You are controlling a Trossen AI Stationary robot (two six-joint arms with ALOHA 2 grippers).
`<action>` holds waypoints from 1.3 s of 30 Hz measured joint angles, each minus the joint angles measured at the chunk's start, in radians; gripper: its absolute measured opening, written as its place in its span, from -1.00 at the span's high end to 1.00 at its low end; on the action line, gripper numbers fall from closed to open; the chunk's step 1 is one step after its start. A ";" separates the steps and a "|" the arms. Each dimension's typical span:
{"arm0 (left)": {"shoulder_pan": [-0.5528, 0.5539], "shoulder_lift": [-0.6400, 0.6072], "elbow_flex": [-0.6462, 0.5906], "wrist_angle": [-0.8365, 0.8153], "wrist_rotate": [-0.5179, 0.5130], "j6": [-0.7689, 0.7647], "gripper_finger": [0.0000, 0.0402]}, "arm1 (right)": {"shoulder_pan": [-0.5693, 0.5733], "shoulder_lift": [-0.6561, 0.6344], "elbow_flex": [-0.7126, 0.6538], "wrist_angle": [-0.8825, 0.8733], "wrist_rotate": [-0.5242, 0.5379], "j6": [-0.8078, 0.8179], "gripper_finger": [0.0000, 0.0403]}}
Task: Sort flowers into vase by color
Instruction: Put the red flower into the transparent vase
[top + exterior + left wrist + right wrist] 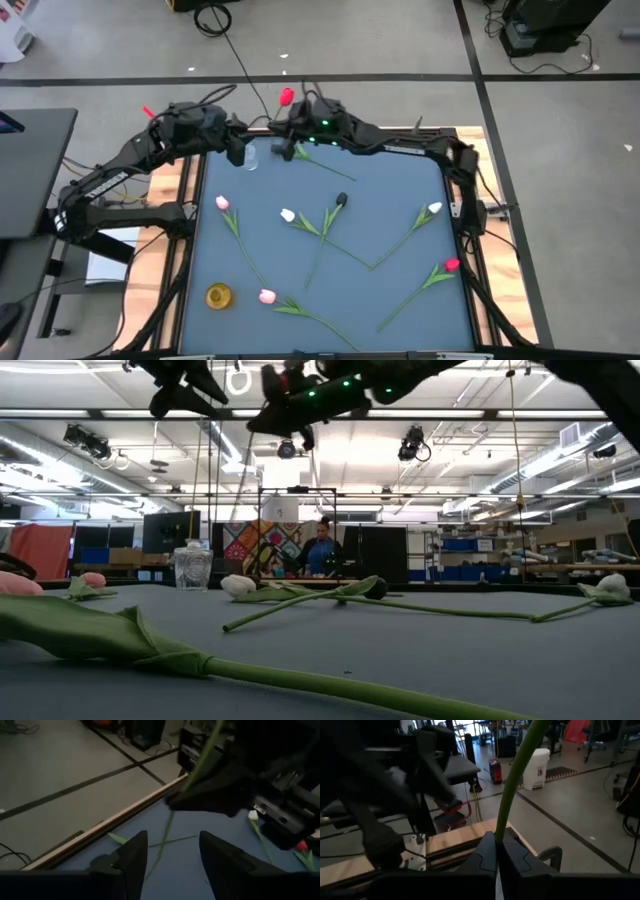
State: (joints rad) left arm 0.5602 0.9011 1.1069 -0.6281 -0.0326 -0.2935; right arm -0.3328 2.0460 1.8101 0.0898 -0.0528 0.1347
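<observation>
Tulips [330, 215] number seven lying across the table [390, 190], an eighth, red [287, 97], pinched at the far edge by the right gripper [285, 125], the left gripper [238, 152] spread beside it.

A blue table [380, 200] has a wooden edge [125, 815]. A gold round thing [219, 295] sits near its left front corner. Far off, a person [322, 550] stands in the room. A white bin [538, 767] stands on the floor.
</observation>
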 joint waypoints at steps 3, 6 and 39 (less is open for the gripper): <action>0.000 -0.011 0.000 -0.025 0.000 0.000 0.09 | 0.003 0.078 0.131 -0.070 -0.001 -0.005 0.96; 0.000 -0.021 0.000 -0.044 0.000 -0.003 0.09 | 0.003 0.155 0.254 -0.109 -0.011 -0.015 0.96; -0.001 -0.064 0.000 -0.158 -0.001 0.016 0.09 | -0.015 0.365 0.497 -0.035 0.074 -0.084 0.96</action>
State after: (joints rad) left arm 0.5594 0.8368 1.1065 -0.7860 -0.0334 -0.2771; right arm -0.3481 2.4115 2.3074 0.0547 0.0213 0.0502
